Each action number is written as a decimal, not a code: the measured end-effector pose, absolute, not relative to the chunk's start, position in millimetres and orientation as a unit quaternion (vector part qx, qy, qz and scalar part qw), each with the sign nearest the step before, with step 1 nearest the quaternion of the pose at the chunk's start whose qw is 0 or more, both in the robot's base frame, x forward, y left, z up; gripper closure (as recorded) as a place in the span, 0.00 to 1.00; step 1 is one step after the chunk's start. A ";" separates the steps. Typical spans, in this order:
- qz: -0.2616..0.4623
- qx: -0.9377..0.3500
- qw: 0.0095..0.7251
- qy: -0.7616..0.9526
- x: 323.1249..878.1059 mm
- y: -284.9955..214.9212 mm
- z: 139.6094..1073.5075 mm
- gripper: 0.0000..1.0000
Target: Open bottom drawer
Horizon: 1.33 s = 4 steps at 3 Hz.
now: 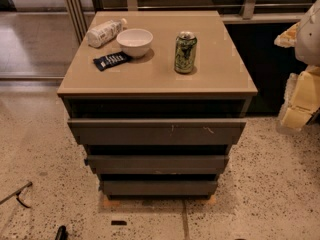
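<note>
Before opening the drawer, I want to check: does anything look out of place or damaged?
The bottle lies on its side on the cabinet top, back left. The top drawer front has white scratches. The pincer is at the view's right edge.

We see the bench [220, 79] top as smooth, tan and faintly glossy. The bottom drawer [160, 187] front looks matt grey-brown, and the top drawer [157, 131] front is scuffed with white scratches. The bowl [135, 41] looks like glazed white ceramic, the can [185, 52] printed metal and the bottle [105, 32] plastic. The floor [270, 184] is speckled polished stone. At the right edge, the end effector [300, 101] looks like pale cream matt plastic.
</note>
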<state>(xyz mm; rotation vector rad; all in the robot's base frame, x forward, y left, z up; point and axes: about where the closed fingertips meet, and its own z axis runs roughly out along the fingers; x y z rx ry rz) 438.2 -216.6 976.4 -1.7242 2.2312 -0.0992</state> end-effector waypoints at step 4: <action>0.028 -0.575 0.190 0.795 437.1 -212.9 890.4 0.62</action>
